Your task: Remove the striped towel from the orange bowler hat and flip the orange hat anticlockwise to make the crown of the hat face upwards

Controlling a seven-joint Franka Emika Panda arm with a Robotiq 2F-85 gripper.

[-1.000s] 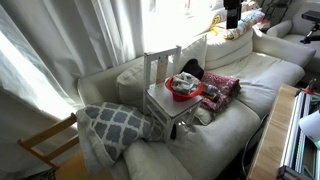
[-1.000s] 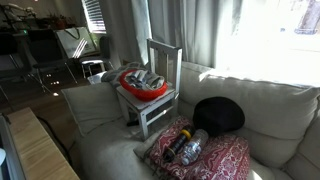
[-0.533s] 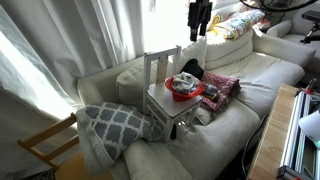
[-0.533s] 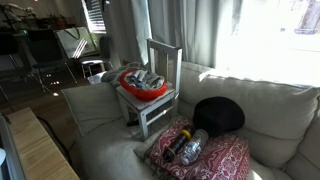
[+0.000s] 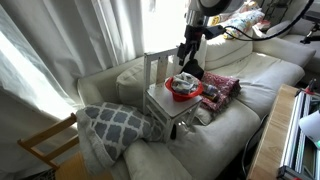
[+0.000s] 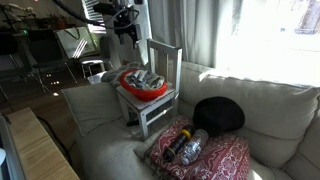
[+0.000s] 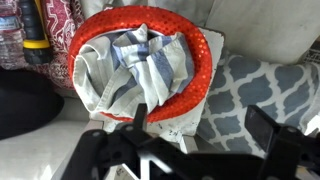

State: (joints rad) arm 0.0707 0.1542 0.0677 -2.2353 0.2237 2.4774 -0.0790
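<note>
The orange sequined hat [image 7: 196, 62] lies crown down on a small white chair [image 5: 165, 102] standing on the sofa. It shows in both exterior views [image 5: 188, 94] [image 6: 131, 88]. The blue-and-white striped towel [image 7: 130, 62] is bunched inside it [image 5: 182, 82] [image 6: 148, 79]. My gripper [image 7: 205, 125] is open and empty. It hangs above the hat and the chair back in both exterior views [image 5: 188, 50] [image 6: 126, 28], well apart from the towel. In the wrist view one finger [image 7: 141, 113] lies over the hat's near brim and the other is over the patterned cushion.
A grey-and-white patterned cushion [image 5: 115, 125] lies beside the chair. A black hat [image 6: 218, 115] and a red patterned pillow [image 6: 215, 160] with a bottle [image 6: 190, 147] lie on the sofa's other side. The chair back [image 6: 165, 62] stands close to the gripper. A wooden chair [image 5: 45, 145] stands off the sofa.
My arm has swung in from the far upper side and come down toward the chair. The gripper now hangs just above the hat. The hat and towel have not moved.
</note>
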